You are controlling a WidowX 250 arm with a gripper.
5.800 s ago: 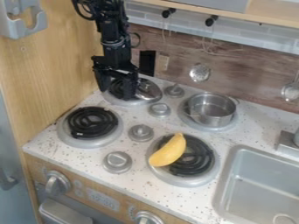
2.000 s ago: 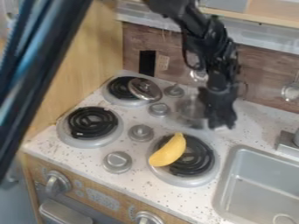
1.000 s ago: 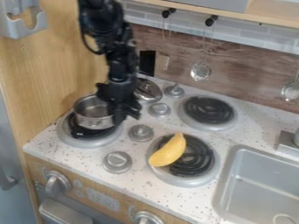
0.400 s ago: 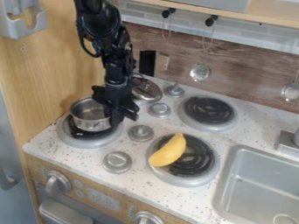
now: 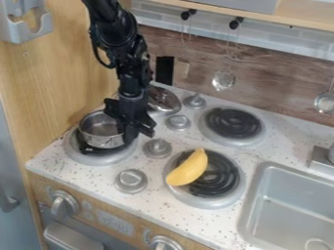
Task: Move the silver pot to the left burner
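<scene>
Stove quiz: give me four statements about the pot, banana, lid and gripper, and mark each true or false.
1. The silver pot is at the front left burner. True.
2. The banana lies in the sink. False: the banana lies on the front right burner.
3. The gripper is at the pot's right side in the view. True.
4. The lid covers the pot. False: the lid is farther back on the stovetop.

Black robot arm [image 5: 126,49], glossy rounded upper joints [image 5: 117,31], thin black looping cable [image 5: 98,59], blocky dark lower segments [image 5: 134,80]
</scene>
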